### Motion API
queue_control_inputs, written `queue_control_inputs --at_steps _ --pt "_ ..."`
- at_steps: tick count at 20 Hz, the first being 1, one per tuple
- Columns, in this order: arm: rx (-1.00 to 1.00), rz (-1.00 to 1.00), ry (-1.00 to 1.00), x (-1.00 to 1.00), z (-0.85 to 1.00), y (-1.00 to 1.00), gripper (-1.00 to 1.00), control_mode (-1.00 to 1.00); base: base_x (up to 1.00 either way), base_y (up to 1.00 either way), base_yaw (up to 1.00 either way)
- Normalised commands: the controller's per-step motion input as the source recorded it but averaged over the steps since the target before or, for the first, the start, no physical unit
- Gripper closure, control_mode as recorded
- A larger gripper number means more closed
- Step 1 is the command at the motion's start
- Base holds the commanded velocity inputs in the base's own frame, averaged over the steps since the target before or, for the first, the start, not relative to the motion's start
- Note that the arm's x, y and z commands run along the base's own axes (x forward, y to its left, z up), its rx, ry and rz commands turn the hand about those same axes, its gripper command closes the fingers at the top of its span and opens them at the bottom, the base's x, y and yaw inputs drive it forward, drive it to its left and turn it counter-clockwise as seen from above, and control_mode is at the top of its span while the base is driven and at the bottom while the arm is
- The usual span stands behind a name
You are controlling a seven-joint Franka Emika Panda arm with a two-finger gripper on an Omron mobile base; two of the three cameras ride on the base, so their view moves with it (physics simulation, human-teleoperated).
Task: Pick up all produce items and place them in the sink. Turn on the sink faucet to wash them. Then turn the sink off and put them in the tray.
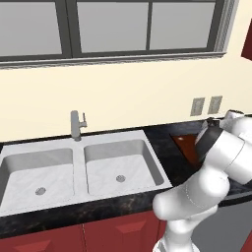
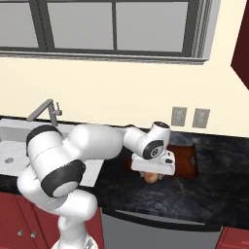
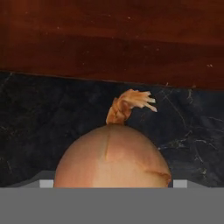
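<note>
Fingers [image 2: 153,176] over onion [image 3: 113,157], beside tray [image 3: 109,39]

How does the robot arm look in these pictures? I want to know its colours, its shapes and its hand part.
The arm is made of thick, rounded white segments with a glossy surface, joined by dark grey to black bands at the joints. Its base column is white too. The hand is a flat white block with a small dark detail at one end; the gripper sits under it. No loose cables are visible, but a round white logo shows on the dark wrist joint.
</note>
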Motion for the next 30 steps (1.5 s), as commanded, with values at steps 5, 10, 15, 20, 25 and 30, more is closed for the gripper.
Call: queue_control_inputs --at_steps 5,10,15,20,25,30 --pt "-0.05 0.0 -0.05 -0.17 0.97 0.58 1.0 -1.0 0.0 0.0 0.0" --pt "-0.01 0.01 0.0 0.04 0.77 0.95 1.0 -1.0 0.0 0.0 0.0" --pt "0.0 0.05 0.1 0.12 0.32 1.0 1.0 -1.0 0.0 0.0 0.0" --pt "0.0 0.08 0.07 0.14 0.0 1.0 1.0 -1.0 0.0 0.0 0.0" --pt "0.0 0.12 0.08 0.21 -0.07 1.0 1.0 -1.0 0.0 0.0 0.0" --pt "0.0 0.13 0.09 0.38 -0.41 1.0 1.0 -1.0 0.0 0.0 0.0"
